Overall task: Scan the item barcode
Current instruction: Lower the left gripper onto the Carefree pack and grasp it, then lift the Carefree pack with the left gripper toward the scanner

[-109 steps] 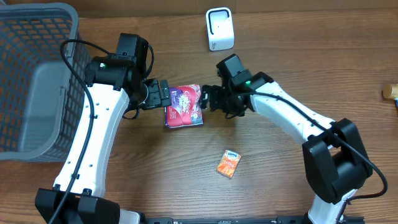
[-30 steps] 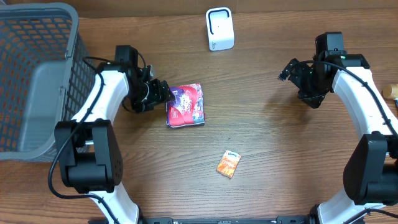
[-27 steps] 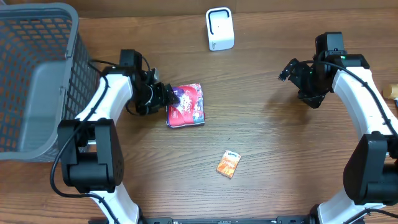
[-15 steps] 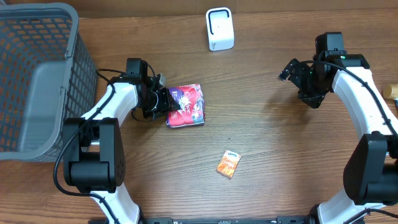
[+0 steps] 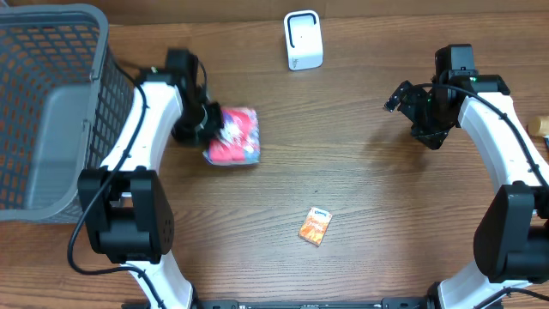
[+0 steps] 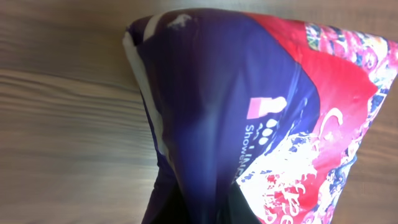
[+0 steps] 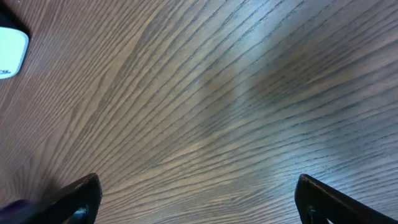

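The item is a red and purple bag point(image 5: 233, 140), blurred in the overhead view and raised off the wood left of centre. My left gripper point(image 5: 209, 130) is shut on its left edge. In the left wrist view the bag point(image 6: 249, 112) fills the middle and right of the frame, and its purple end runs down between the dark jaws of the left gripper point(image 6: 200, 211); no barcode shows. The white scanner point(image 5: 303, 39) stands at the back middle. My right gripper point(image 5: 401, 98) hovers open at the right, and in its wrist view the right gripper point(image 7: 199, 205) has only bare wood between the fingertips point(image 7: 81, 196).
A grey mesh basket point(image 5: 34, 51) takes up the far left. A small orange packet point(image 5: 315, 226) lies near the front middle. A yellowish object point(image 5: 539, 125) sits at the right edge. A corner of the scanner point(image 7: 9, 53) shows in the right wrist view.
My left gripper has shut on the bag's left edge and pulled it up and to the left. The right arm has moved away to the right.
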### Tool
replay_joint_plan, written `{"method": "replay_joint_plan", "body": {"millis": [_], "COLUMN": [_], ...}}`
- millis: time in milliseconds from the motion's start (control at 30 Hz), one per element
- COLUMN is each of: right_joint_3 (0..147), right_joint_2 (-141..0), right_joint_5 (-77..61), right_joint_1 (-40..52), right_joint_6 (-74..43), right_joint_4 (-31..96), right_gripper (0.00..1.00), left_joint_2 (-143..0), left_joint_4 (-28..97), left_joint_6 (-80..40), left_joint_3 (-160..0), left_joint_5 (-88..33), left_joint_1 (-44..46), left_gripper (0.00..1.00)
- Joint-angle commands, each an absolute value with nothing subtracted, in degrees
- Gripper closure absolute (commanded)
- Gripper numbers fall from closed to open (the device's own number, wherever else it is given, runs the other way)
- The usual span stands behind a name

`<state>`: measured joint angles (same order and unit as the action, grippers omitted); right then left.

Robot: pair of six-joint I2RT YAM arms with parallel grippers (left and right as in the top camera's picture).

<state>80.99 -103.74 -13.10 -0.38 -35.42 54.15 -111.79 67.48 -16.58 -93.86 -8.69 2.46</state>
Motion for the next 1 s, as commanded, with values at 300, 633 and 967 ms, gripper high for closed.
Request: {"method": "replay_joint_plan", "body": {"millis": [300,633,967], "right_joint_3": [81.80,81.80,81.80], "right_joint_2": [-102.54,-102.54,-102.54], "right_joint_5": [-12.88,-12.88,-12.88], "right_joint_1": [-0.40,-0.40,-0.40], "right_joint_6": [-35.62,-35.62,-35.62], "right_joint_4": [54.13,54.13,54.13], "right_gripper": [0.00,0.00,0.00], "left_joint_2": [-111.63,-113.45,-121.56], "left_joint_4": [80.03,83.37,86.46], "left_joint_6": [-28.03,-39.70,-44.58], "left_joint_3": [-105.41,-102.30,-99.00], "left_joint_5": [36.97,48.88,50.61], "left_joint_1": [15.62,26.13,30.79], "left_gripper": [0.96,0.96,0.96]}}
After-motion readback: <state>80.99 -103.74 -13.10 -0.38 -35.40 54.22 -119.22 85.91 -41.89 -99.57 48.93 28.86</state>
